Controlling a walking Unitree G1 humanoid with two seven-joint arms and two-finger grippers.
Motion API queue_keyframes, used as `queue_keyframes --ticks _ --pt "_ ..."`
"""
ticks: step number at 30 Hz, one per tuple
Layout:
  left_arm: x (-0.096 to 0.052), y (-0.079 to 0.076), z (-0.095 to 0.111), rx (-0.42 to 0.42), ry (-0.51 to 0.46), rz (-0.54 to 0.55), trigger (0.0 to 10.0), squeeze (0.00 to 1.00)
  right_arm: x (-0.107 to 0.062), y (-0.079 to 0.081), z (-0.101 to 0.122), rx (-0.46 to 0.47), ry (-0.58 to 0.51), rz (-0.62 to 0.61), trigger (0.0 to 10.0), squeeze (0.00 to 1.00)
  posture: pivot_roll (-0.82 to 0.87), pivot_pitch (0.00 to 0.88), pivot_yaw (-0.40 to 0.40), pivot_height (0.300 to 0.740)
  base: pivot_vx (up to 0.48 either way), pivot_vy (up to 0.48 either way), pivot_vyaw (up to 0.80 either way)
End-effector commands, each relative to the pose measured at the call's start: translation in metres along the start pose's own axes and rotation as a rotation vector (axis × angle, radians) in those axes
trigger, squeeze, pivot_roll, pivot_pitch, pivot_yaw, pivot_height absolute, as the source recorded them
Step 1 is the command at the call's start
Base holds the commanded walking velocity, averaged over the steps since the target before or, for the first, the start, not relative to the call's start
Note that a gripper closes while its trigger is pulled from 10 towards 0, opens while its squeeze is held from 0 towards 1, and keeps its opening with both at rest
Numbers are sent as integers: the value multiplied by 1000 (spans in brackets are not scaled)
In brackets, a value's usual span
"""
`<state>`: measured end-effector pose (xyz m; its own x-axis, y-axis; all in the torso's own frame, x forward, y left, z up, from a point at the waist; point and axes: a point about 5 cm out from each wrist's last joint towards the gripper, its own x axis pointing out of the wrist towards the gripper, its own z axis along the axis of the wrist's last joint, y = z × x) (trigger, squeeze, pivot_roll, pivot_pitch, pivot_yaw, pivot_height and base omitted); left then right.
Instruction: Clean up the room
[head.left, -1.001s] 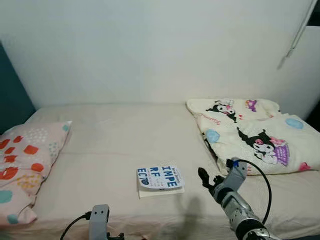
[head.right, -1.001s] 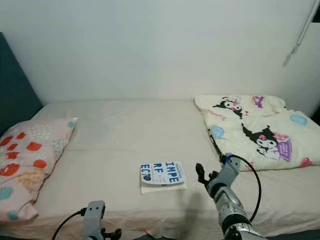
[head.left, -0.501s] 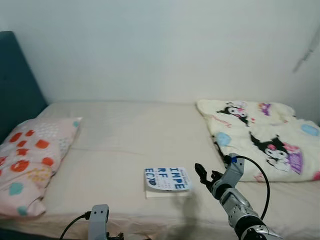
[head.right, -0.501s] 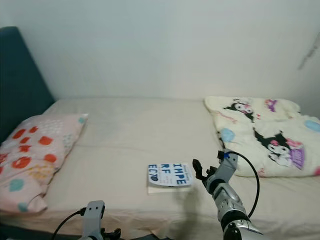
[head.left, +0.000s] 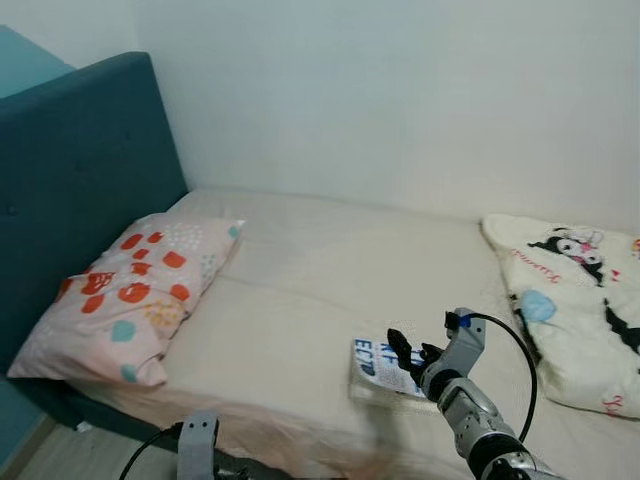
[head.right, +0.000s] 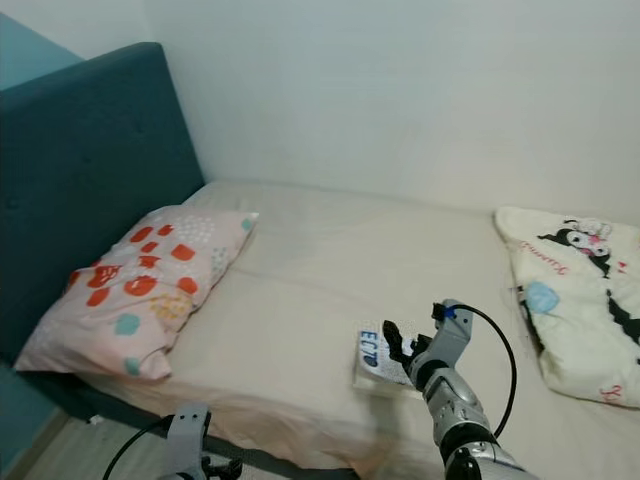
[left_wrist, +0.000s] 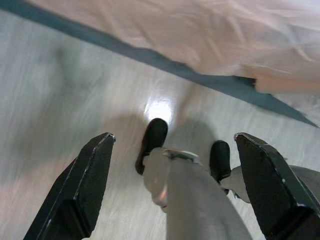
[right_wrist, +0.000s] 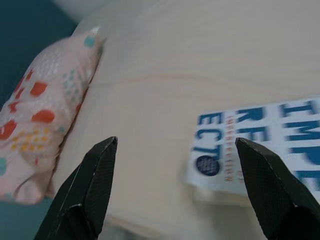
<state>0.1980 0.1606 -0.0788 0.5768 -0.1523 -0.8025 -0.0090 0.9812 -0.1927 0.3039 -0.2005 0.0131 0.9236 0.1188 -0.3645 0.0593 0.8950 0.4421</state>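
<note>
A white book (head.left: 376, 366) with blue lettering lies flat near the front edge of the cream bed (head.left: 300, 290). My right gripper (head.left: 404, 350) is held well above the bed, short of the book, open, nothing between its fingers (right_wrist: 90, 190); the book's cover (right_wrist: 255, 145) lies just ahead of it in the right wrist view. My left gripper (left_wrist: 172, 185) hangs open low at the bed's front, pointing at the grey floor (left_wrist: 60, 100) and the robot's black feet (left_wrist: 152, 142).
A pillow (head.left: 130, 290) with red and teal spots lies at the bed's left against a teal headboard (head.left: 70, 190). A folded cartoon-print blanket (head.left: 580, 300) sits at the right. A white wall (head.left: 400, 90) runs behind the bed.
The camera has swung left, bringing the headboard and the whole pillow into view. My right gripper now overlaps the book's right part in the head view; it was to the right of the book before.
</note>
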Motion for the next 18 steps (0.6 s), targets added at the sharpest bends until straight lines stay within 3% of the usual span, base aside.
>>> queue_keyframes --ticks 1,7,12,14,18 --pt "-1 3 -3 6 11 5 10000 0 -1 1 -5 -14 16 -2 10000 0 52 0 -25 723 0 0 756" --pt "-1 2 -5 7 18 -20 10000 0 -3 -8 -6 -48 28 -84 10000 0 50 0 -26 723 0 0 734" --pt "-2 4 -8 21 26 -2 10000 0 -5 -12 -9 -20 52 -125 10000 0 51 0 -26 723 0 -365 0" --pt "-2 4 -8 -17 20 1 10000 0 -5 -14 -10 -20 61 -143 10000 0 51 0 -26 723 0 0 0" --pt "-2 3 -9 -10 26 -13 10000 0 -6 -15 -13 -29 90 -166 10000 0 53 0 -26 723 0 0 0"
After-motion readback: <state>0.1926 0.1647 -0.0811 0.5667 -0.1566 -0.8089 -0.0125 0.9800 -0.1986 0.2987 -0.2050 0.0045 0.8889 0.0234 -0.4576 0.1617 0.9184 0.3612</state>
